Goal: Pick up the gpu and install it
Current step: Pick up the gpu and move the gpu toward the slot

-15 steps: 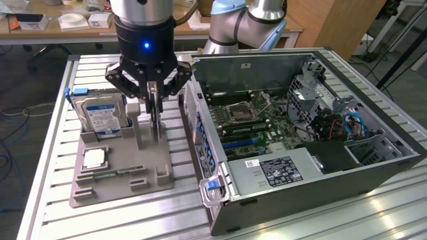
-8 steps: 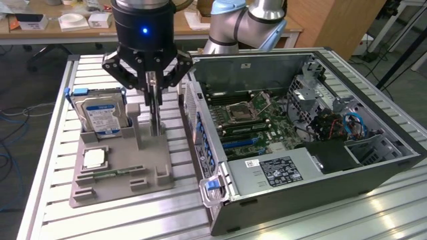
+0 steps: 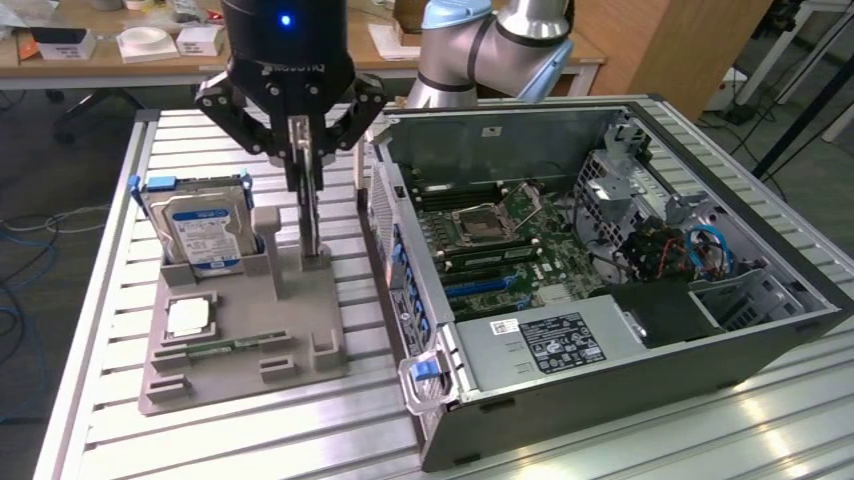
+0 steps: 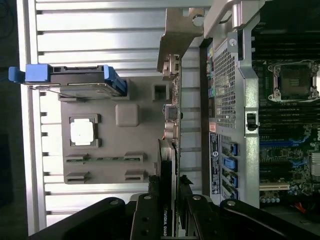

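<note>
Pickup is the step in hand, by my judgement: the gripper (image 3: pixel 304 145) is clamped on the gpu (image 3: pixel 311 215), closed against its two flat faces, and the card is not yet in the computer case (image 3: pixel 534 425). In the exterior view the pair sit at about 11 o'clock, above the grey holder (image 3: pixel 240 335), with the card's lower end down at the holder. Whether it rests in the holder or hangs just clear I cannot tell. The hard drive (image 3: pixel 200 230) stands at the card's 9 o'clock, and the computer case is close at its 3 o'clock.

Any move from here seems to call for a straight pull along the card's own line, with no twist, since the board is thin and the case is near.

The card shows edge-on, a narrow strip running 12 to 6 o'clock, which I read as its long axis, near upright. Its faces look toward 9 and 3 o'clock. In the wrist view the silver bracket (image 4: pixel 177 45) sits at the end away from the fingers (image 4: pixel 147 215)
</note>
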Robot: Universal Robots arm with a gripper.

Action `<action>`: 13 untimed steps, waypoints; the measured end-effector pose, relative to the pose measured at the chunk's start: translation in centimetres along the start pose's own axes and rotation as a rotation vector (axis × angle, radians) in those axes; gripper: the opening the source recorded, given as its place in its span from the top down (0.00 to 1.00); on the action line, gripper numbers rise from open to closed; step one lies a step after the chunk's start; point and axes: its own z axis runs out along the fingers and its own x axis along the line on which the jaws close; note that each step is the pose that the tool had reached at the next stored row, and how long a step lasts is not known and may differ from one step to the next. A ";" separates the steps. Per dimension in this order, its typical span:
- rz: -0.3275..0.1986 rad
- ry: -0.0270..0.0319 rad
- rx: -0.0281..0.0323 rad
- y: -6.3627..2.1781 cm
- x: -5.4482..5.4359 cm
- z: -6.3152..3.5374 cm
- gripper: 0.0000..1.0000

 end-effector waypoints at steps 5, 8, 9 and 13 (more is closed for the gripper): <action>0.000 0.0001 0.0001 0.05 0.0 -1.12 0.74; 0.000 0.0000 0.0001 0.05 0.0 -1.15 0.74; 0.000 0.0000 0.0000 0.05 0.0 -1.15 0.74; 0.000 0.0001 0.0001 0.05 -0.1 -1.16 0.74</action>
